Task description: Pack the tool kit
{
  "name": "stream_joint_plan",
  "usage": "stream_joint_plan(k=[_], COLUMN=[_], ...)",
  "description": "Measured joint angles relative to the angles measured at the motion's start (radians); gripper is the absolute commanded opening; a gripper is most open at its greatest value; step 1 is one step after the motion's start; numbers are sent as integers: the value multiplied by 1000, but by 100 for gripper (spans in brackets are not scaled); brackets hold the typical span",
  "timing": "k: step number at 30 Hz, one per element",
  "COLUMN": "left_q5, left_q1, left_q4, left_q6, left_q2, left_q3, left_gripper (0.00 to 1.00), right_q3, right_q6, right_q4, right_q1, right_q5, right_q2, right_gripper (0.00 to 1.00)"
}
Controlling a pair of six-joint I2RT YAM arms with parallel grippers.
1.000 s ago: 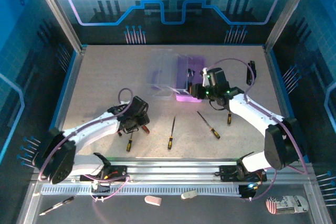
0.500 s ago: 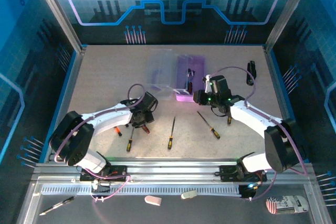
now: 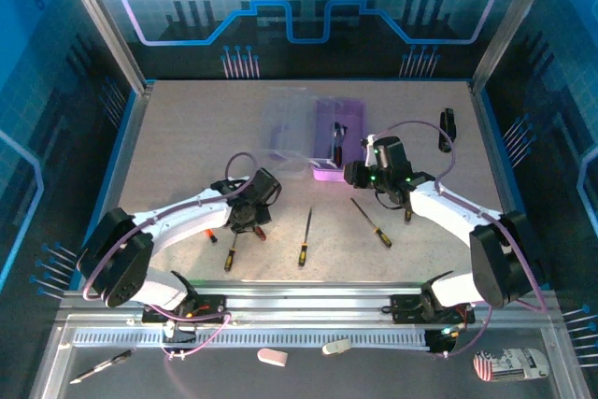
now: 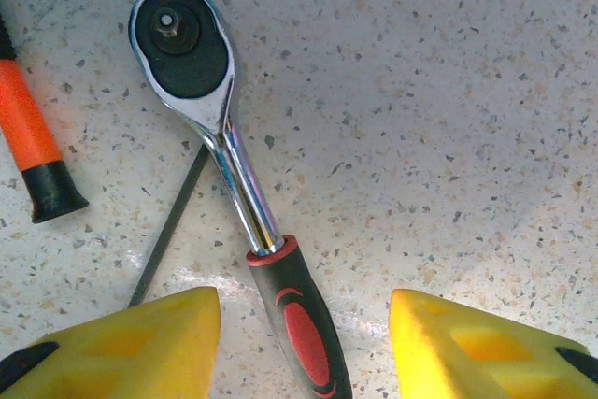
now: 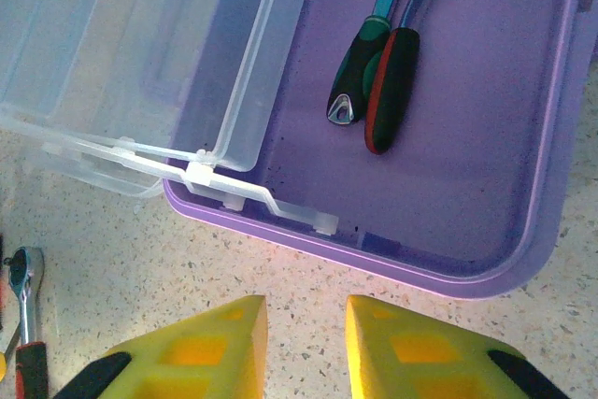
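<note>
1. The ratchet (image 4: pixel 238 184) lies on the bench (image 4: pixel 448 91), well left of the open case (image 5: pixel 467 193) and nearer the arm bases.
2. The left hand (image 4: pixel 306 334) is spread, with one finger on each side of the ratchet's red-black grip, not yet pinching it. The ratchet's long axis runs away from the hand, head farthest.
3. The right hand (image 5: pixel 304 334), narrowly parted and empty, hovers just at the case's near edge.
4. The left hand looks best placed to close across the grip.

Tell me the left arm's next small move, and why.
Probably lower the left gripper and close on the ratchet: its jaws stand open astride the red-black handle, not yet touching it, and the ratchet lies loose on the table, outside the case.
</note>
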State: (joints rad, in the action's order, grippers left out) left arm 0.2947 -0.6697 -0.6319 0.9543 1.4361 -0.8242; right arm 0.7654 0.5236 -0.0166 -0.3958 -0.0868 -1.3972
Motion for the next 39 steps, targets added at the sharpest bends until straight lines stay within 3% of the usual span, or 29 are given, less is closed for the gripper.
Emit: stream_joint_plan(k=[6,17,23,33,39], left_q5=[-15,-11,3,19,12], left_q1=[-10,-14,-15,-16,-16], left_q4=[5,28,-42,-12,66], left_q6=[-11,-34,-118,-181,-215], left_q2=[82,172,245,240,119], left_q3=[0,-20,-109,-119,-89], left_gripper=[48,18,9,5,4], right_q3=[0,0,0,0,0], right_q6=[0,2,8,8,8], right_q4=[10,18,29,35,36], right_q1=[0,5,5,5,5], right_q5=[0,-11,-23,-23,-23], right_q2=[-8,-18,-19,-46,-46], right_gripper=[29,29,29,29,29])
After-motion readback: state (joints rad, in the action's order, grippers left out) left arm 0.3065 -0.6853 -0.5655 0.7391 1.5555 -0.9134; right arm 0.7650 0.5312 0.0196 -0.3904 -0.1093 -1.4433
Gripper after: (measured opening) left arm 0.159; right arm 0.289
